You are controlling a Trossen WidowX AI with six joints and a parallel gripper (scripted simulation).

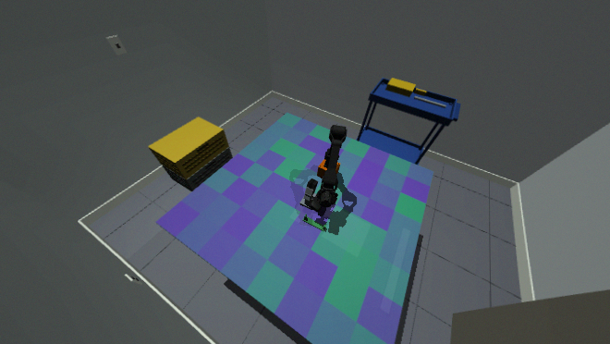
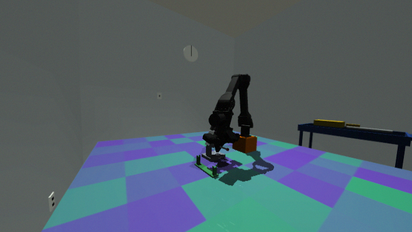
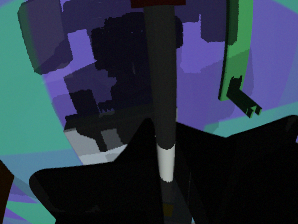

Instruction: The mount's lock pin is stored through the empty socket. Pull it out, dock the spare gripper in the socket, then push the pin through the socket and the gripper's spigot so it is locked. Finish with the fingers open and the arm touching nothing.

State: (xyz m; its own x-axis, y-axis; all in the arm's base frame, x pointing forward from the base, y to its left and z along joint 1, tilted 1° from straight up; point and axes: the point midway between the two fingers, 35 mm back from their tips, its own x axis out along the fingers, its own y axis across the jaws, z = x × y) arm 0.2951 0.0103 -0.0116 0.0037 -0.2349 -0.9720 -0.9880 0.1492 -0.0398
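Note:
My gripper (image 1: 322, 212) (image 2: 218, 150) (image 3: 153, 123) is shut on the lock pin (image 3: 161, 70), a dark rod with a red head (image 2: 227, 149) and a pale far end. The pin lies across low above the table. The grey mount (image 2: 205, 156) (image 3: 75, 144) is close beside my fingers, partly behind them. A black shape (image 1: 311, 185), perhaps the spare gripper, stands above the mount's light grey part. In the wrist view a dark surface with a yellow patch shows past the pin's pale end. I cannot tell whether the pin's end is in the socket.
A green rack (image 1: 315, 224) (image 2: 205, 169) (image 3: 242, 62) with two upright forks stands beside the mount. The orange block (image 1: 322, 169) (image 2: 246, 145) is at the arm's base. A blue cart (image 1: 408, 104) (image 2: 368, 132) and a yellow-topped cabinet (image 1: 187, 139) stand off the patchwork table top.

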